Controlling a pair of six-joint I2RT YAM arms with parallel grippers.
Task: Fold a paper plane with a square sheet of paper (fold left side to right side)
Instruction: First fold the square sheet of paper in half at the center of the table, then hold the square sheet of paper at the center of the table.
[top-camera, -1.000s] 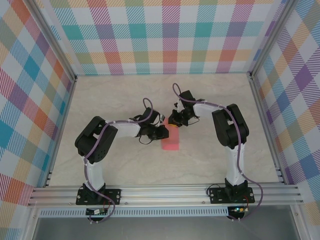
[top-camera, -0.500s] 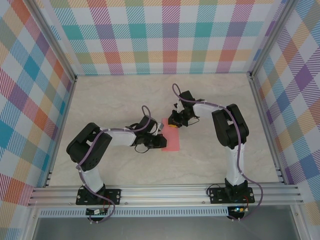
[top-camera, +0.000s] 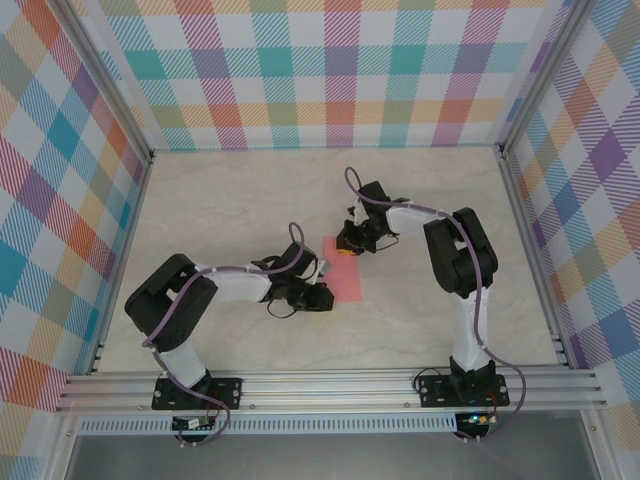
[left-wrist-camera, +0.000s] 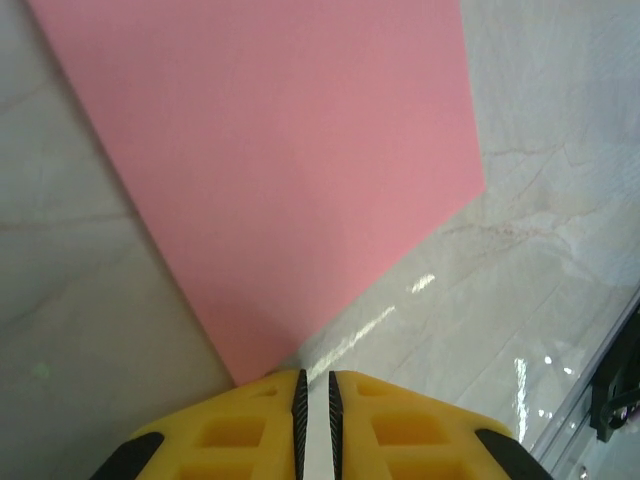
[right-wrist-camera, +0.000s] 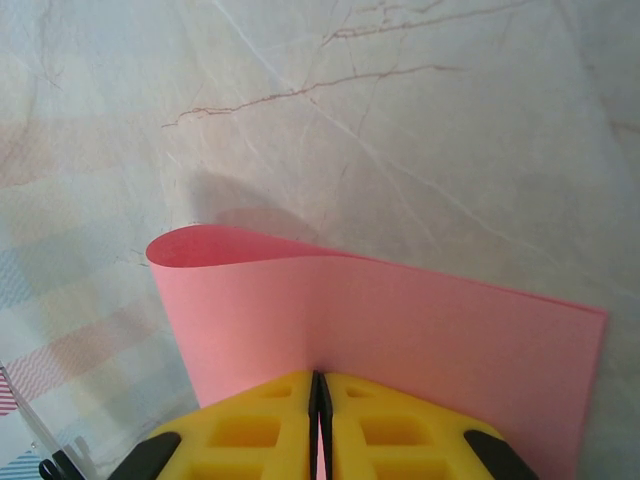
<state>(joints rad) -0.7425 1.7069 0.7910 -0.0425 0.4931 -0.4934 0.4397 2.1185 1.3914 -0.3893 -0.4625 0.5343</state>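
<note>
Paper (right-wrist-camera: 420, 330) pinched in right end effector (right-wrist-camera: 318, 380); left (left-wrist-camera: 315, 380) near-closed.

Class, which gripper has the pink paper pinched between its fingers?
The right gripper: the square sheet of paper runs between its closed fingers. The left gripper sits just off a corner.

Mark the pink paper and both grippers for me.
pink paper (left-wrist-camera: 290, 150), left wrist view, flat middle.
left gripper (left-wrist-camera: 315, 378), left wrist view, between fingertips.
right gripper (right-wrist-camera: 317, 380), right wrist view, between fingertips.
</note>
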